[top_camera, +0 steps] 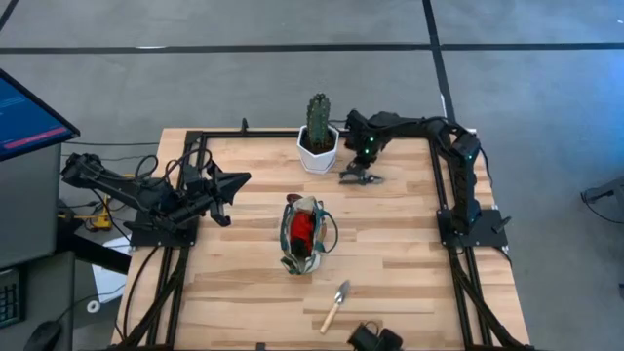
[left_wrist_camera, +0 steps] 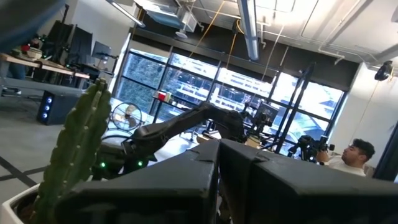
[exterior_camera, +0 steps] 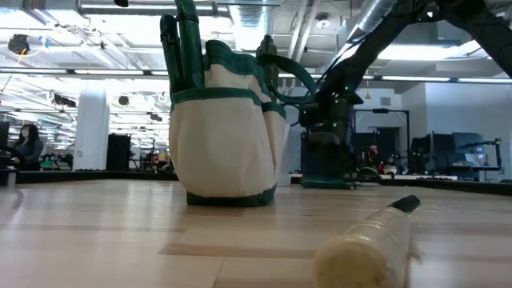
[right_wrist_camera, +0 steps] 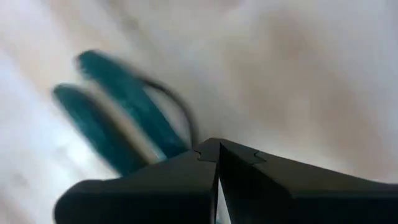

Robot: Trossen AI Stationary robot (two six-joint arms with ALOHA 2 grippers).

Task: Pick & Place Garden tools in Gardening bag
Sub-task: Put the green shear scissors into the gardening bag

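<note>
The cream gardening bag (top_camera: 304, 236) with green trim stands upright mid-table, something red (top_camera: 303, 226) inside it. A pair of pruning shears (top_camera: 359, 176) lies near the far edge, right of the cactus; the right wrist view shows its teal handles (right_wrist_camera: 118, 121), blurred. My right gripper (top_camera: 363, 156) points steeply down over the shears, its fingers shut (right_wrist_camera: 217, 158). A wooden-handled trowel (top_camera: 336, 305) lies near the front edge. My left gripper (top_camera: 244, 179) is shut and raised at the table's left, holding nothing. My right gripper has its shut fingertips right beside the near end of the shears' teal handles (right_wrist_camera: 168, 146), coming from above. The blur hides whether they touch the shears.
A green cactus (top_camera: 319, 119) in a white pot (top_camera: 318, 152) stands at the far edge, just left of the shears. A dark object (top_camera: 375, 338) lies at the front edge right of the trowel. A person (left_wrist_camera: 354, 155) sits in the room beyond.
</note>
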